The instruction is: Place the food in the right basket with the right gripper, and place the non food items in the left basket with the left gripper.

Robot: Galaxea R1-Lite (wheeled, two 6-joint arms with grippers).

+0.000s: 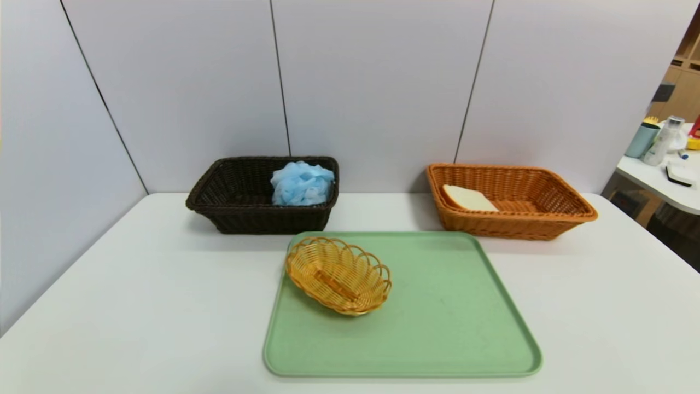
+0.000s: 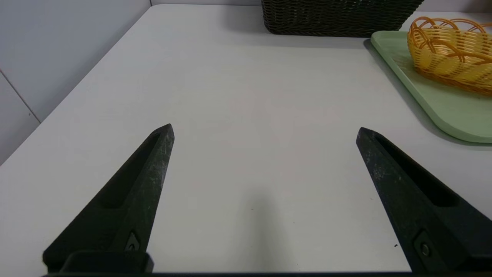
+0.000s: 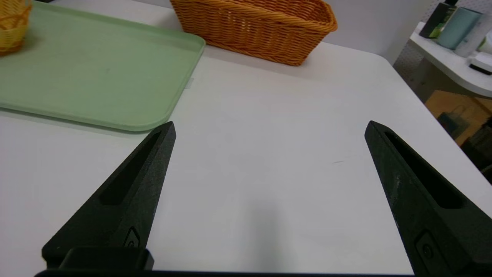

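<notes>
With both my left tool (image 2: 265, 129) and right tool (image 3: 269, 127) spread wide and holding nothing over the near desk (image 1: 109, 306), the small wicker basket (image 1: 338, 275) on the green tray's (image 1: 437, 328) far-left corner looks light and stiff, best pinched across its scalloped rim.

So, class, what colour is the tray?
Pale green tray, clearest in the head view.
</notes>
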